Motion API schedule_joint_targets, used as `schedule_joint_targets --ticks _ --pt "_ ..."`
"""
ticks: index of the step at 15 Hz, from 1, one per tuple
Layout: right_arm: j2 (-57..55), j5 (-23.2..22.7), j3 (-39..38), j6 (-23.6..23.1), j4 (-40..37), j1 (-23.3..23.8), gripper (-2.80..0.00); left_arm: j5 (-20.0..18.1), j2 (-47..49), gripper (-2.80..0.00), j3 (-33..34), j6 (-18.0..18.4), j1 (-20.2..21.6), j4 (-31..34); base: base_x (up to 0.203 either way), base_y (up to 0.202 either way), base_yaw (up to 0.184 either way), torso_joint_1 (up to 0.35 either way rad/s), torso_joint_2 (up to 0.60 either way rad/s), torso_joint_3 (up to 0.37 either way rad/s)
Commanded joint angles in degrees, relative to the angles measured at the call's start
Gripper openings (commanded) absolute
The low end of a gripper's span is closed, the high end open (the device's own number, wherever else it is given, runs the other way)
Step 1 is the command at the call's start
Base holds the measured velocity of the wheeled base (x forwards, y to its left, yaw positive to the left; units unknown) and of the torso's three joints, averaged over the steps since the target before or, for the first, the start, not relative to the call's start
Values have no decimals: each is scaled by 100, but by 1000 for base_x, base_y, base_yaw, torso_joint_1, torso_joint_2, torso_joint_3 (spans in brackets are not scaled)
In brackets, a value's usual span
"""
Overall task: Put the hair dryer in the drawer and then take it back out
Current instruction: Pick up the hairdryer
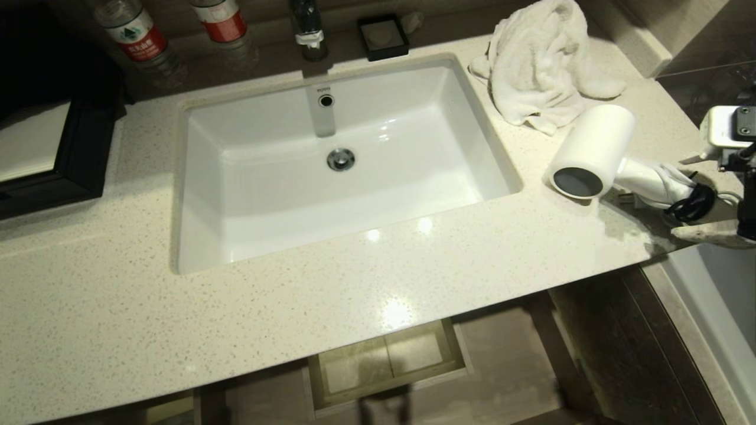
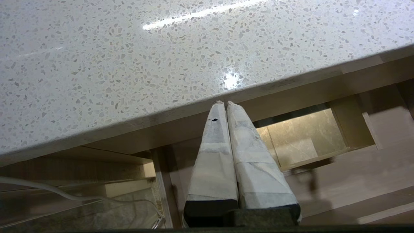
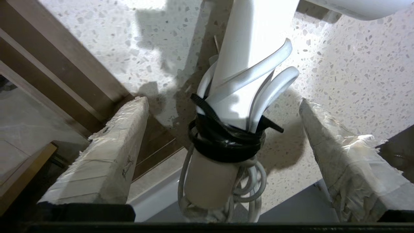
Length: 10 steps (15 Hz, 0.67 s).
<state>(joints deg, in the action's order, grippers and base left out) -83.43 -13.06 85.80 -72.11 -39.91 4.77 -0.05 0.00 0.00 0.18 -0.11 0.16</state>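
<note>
The hair dryer [image 1: 596, 154] lies on its side on the counter [image 1: 295, 307], at the right end near the front edge, between the sink [image 1: 331, 159] and the counter's right-hand corner. Its barrel points toward the sink's front right corner, dark mesh end facing forward; the handle runs out toward the right edge, with the cord [image 3: 252, 81] looped along it and bound by a black tie [image 3: 226, 142]. A white towel [image 1: 540, 65] is heaped just behind the barrel, near the back edge. The right gripper [image 3: 223, 106] sits at the right edge of the counter, level with the handle end; its fingers [image 3: 106, 155] stand wide apart, one on either side of the tied handle, and neither touches it, so nothing is held. The left gripper [image 2: 224, 103] is below the counter's front edge, its taped fingers [image 2: 213, 155] pressed together with nothing between them. The drawer [image 1: 387, 360] stands pulled out beneath the front edge, below the sink, its boxed cut-out visible and nothing seen inside. Two bottles [image 1: 139, 35], a tap [image 1: 308, 29] and a small black dish [image 1: 383, 36] stand along the back edge; a black-framed tray [image 1: 53, 147] sits at the left end.
</note>
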Motion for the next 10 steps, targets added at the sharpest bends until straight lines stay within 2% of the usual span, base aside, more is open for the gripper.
schedule_joint_targets --ticks 1,10 --pt "-378 37 183 118 -25 7 0 3 0 -280 2 -1 -7 2 0 0 0 0 0 0" --pt "-690 75 245 136 136 16 0 -3 0 -280 9 -1 2 2 0 0 0 0 0 0"
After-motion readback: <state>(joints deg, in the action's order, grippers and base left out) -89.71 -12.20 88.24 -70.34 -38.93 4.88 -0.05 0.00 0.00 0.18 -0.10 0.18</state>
